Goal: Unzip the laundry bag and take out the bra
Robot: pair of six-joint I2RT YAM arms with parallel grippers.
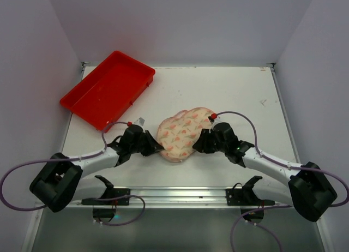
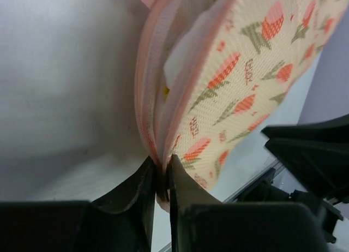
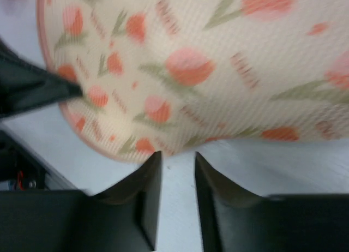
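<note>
The laundry bag is a cream pouch with orange-red prints, lying mid-table between both arms. My left gripper is at its left end. In the left wrist view the jaws are shut on the pink zip edging, and the two edges gape apart above the pinch, with something white in the gap. My right gripper is at the bag's right side. In the right wrist view it stands slightly open just short of the bag's rim, with bare table between the fingers. The bra is hidden.
A red plastic tray sits at the back left, hanging over the table's edge. White walls close in on three sides. The arm bases and a metal rail run along the near edge.
</note>
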